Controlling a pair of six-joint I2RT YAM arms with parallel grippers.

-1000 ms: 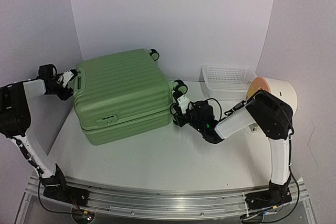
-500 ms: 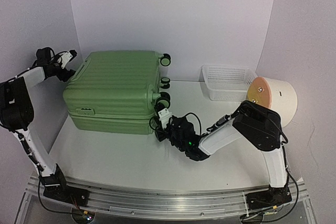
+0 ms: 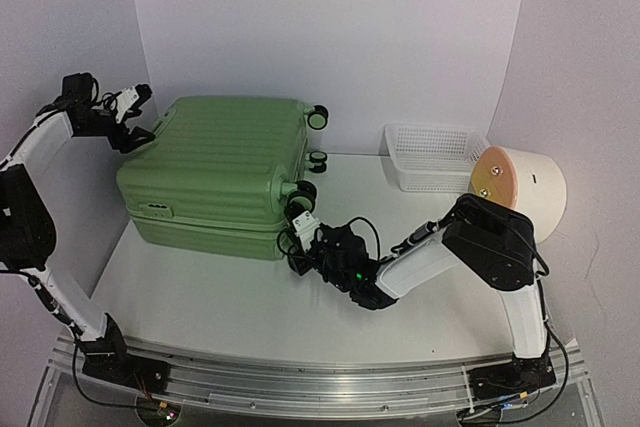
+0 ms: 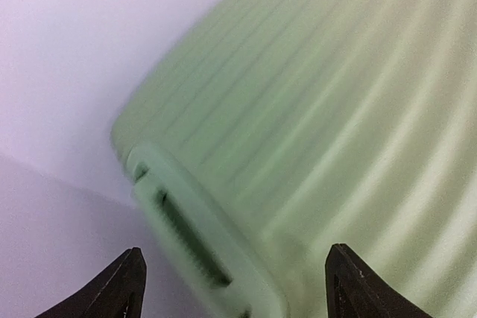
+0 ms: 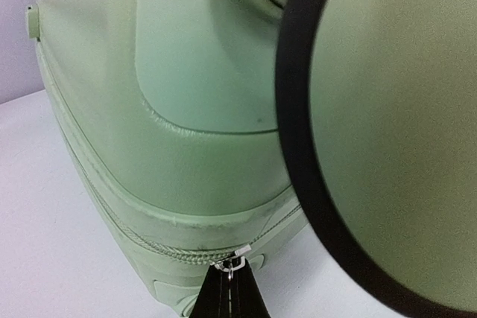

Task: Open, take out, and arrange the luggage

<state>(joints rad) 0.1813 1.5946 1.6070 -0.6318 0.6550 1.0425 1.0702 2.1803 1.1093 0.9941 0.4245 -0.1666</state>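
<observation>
The luggage (image 3: 225, 162), a light-green ribbed suitcase, lies flat and closed at the table's back left. My left gripper (image 3: 143, 117) hovers open at its back left corner. In the left wrist view the dark fingertips (image 4: 127, 277) stand wide apart, the left gripper (image 4: 233, 255) framing the moulded handle (image 4: 186, 236) without touching it. My right gripper (image 3: 297, 237) sits low at the suitcase's front right corner, below a black wheel (image 3: 301, 190). In the right wrist view the right gripper (image 5: 229, 277) is shut on the metal zipper pull (image 5: 232, 261) of the zipper line (image 5: 149, 240). The wheel's rim (image 5: 298, 147) fills the right side.
A white mesh basket (image 3: 432, 155) stands at the back right. Beside it lies a cream cylinder (image 3: 520, 187) with an orange face. White walls close in behind and on both sides. The right arm stretches low across the table's middle.
The suitcase has swung round and shifted left. My right gripper moved left with its front right corner, still shut. My left gripper opened wider and rose to the back left corner.
</observation>
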